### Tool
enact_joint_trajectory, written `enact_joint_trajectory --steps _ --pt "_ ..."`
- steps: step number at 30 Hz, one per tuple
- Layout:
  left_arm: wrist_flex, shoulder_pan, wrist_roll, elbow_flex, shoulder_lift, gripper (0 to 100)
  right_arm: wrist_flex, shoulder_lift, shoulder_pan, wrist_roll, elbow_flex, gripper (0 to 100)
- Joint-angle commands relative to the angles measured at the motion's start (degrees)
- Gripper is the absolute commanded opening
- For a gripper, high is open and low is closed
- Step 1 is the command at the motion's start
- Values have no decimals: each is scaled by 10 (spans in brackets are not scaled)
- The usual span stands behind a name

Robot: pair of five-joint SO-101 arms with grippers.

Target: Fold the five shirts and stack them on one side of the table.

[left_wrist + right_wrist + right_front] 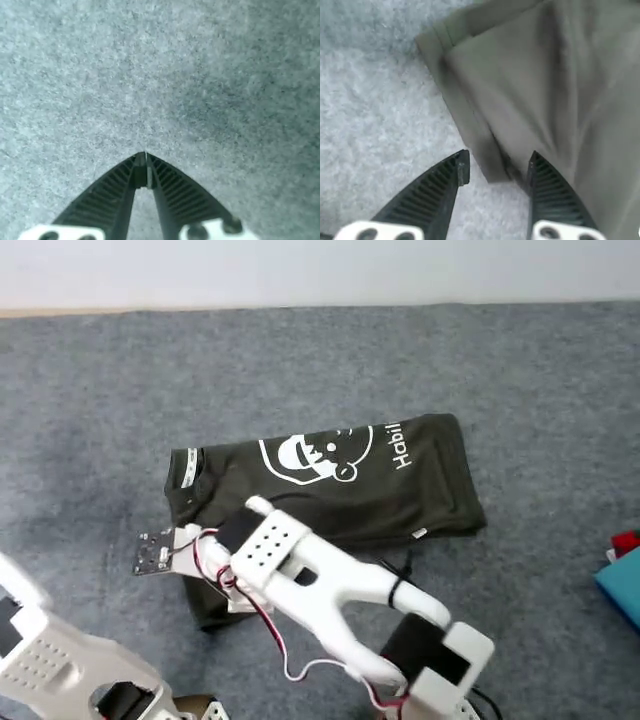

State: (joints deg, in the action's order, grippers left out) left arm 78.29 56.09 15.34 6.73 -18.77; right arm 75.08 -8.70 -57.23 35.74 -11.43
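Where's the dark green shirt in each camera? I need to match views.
High view: shirt lies mid-table, an arm over its near corner.
Left wrist view: left gripper, jaws shut, over grey felt.
Right wrist view: its hemmed corner between the right gripper, jaws open.
Shared landmark: the grey felt.

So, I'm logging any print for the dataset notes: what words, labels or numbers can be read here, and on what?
White lettering beside the cartoon face on the dark olive folded shirt: runs sideways, cut off at the fold; no whole word to quote.
Strip label at the shirt's collar: too small to read.
Small white tag at the shirt's hem: too small to read.
Nothing else legible.
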Motion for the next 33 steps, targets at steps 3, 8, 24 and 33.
enact_joint_trajectory --steps 3,8,24,33 --pt "-11 4 5 2 35 4 -41 -36 -2 27 4 196" --pt "-17 4 5 0 35 4 -45 -47 -1 25 25 52" --pt "-48 4 5 -48 37 4 -25 -47 77 13 118 10" --pt "-48 4 5 -48 36 4 107 -44 24 12 129 165"
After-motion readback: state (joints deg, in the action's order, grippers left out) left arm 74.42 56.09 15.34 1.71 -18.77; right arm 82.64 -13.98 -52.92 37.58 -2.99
